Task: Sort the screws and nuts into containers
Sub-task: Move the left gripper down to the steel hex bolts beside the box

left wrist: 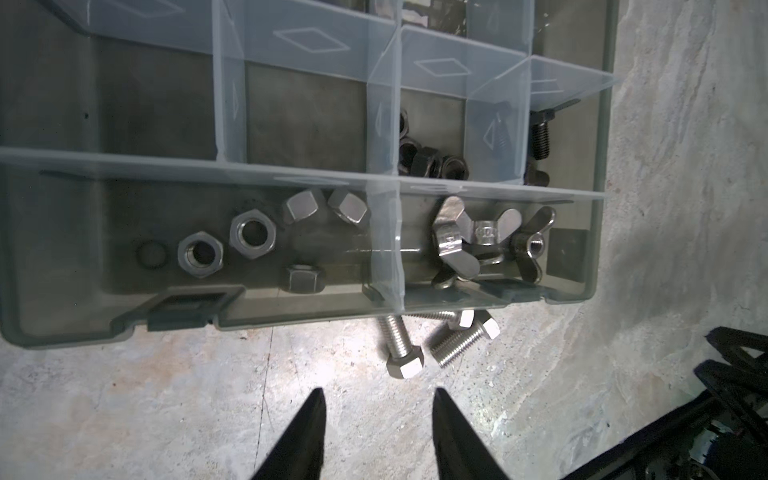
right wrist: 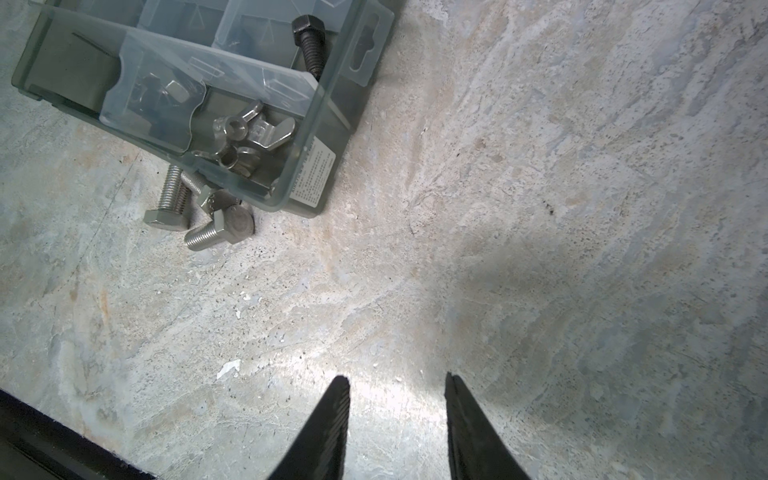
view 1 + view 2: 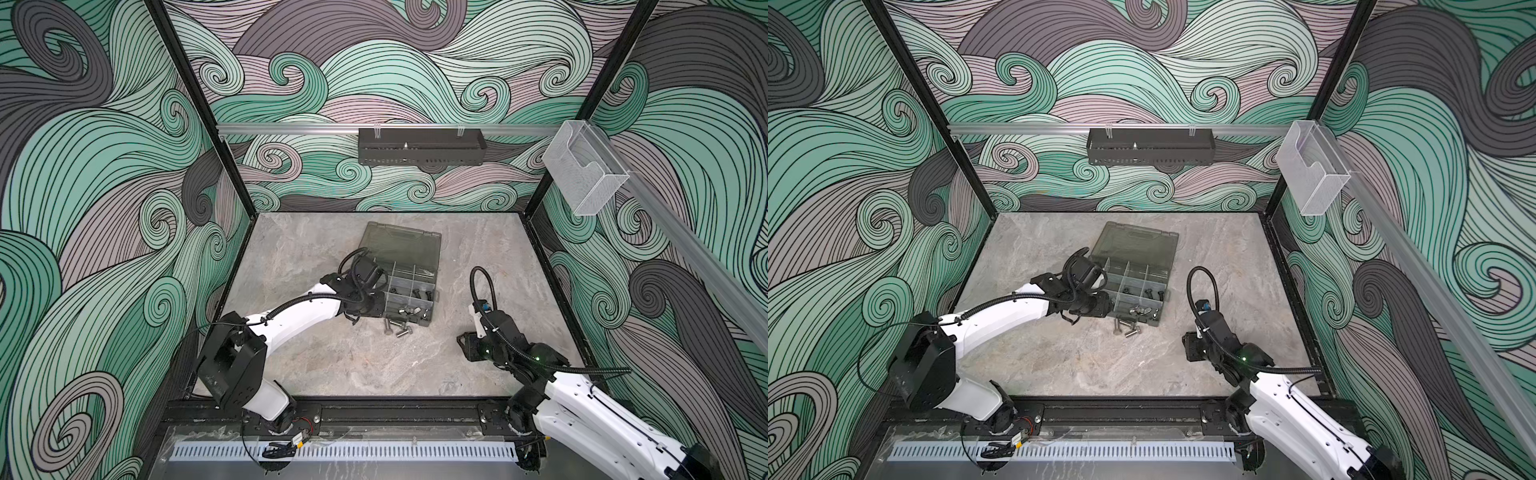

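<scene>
The smoky grey organiser case [image 1: 83,332] lies open mid-table, its lid [image 3: 401,245] folded back. Its containers hold silver hex and cap nuts [image 1: 249,235], wing nuts [image 1: 478,241], black nuts [image 1: 432,160] and black screws [image 1: 539,137]. Three silver screws [image 1: 405,353] lie loose on the table against the case's front wall, also seen in a top view [image 3: 397,330] and the right wrist view [image 2: 178,203]. My left gripper [image 1: 379,392] is open and empty over bare table just short of those screws. My right gripper [image 2: 397,378] is open and empty, off to the case's right.
A black perforated tray [image 3: 421,146] hangs on the back rail. A white wire-mesh box [image 3: 582,170] is fixed to the right rail. The grey stone tabletop [image 3: 332,365] is walled on three sides. The right arm [image 1: 727,374] shows beside the left gripper.
</scene>
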{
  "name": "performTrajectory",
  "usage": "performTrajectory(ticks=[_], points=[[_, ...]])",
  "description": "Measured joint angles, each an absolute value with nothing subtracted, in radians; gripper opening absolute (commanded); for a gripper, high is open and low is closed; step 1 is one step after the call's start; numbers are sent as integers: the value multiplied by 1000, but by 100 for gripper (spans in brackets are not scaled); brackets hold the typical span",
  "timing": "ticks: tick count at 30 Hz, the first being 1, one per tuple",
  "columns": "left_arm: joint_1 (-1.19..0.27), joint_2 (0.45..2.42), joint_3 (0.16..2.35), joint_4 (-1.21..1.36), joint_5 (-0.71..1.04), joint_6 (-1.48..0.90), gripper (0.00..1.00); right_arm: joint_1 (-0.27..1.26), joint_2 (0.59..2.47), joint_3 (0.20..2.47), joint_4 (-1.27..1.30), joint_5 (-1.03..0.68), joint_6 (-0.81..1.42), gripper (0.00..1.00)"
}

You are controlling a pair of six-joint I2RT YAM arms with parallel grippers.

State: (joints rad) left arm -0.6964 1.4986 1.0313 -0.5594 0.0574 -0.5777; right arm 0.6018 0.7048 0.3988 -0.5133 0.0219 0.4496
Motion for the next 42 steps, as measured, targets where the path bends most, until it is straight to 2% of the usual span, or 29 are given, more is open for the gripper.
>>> performTrajectory(ticks=[6, 17, 42], points=[[-722, 1488, 976, -537, 61, -627, 50, 602, 703, 397, -513, 18, 450, 40], [-808, 1552, 968, -488, 61, -677, 50, 602, 699, 397, -513, 17, 450, 40], [-839, 1734, 1012, -448, 61, -698, 50, 602, 677, 386, -513, 17, 451, 40]])
